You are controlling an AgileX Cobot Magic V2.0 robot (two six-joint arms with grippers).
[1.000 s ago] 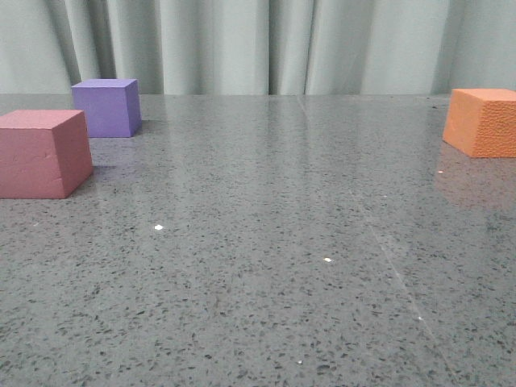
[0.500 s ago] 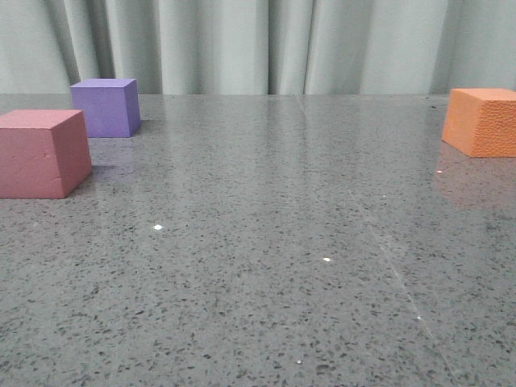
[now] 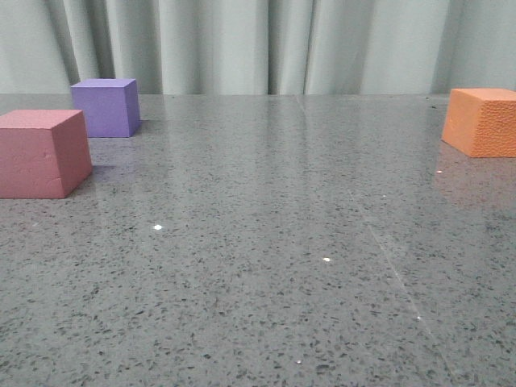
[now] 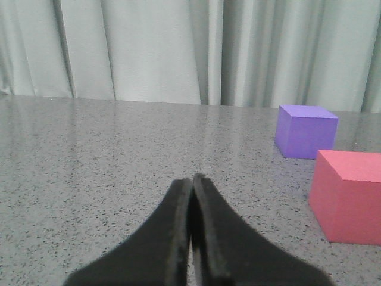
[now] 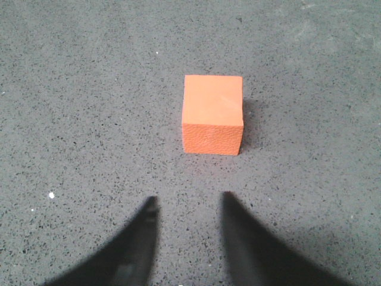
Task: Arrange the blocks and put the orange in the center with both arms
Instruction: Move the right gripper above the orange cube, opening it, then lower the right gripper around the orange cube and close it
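3 foam cubes on grey speckled stone tabletop (image 3: 266, 242), none touching, none stacked. Pinkish-red foam cube (image 3: 42, 153) at table's left edge, purple foam cube (image 3: 105, 106) just behind it, small gap between. Orange pebbled foam cube (image 3: 482, 121) far right, well apart from other 2. Left black gripper (image 4: 191, 185): fingers pressed together, holding nothing, pinkish-red and purple cubes off to one side ahead. Right black gripper (image 5: 187, 205): fingers spread, above table, orange cube ahead of tips, not between them, no contact.
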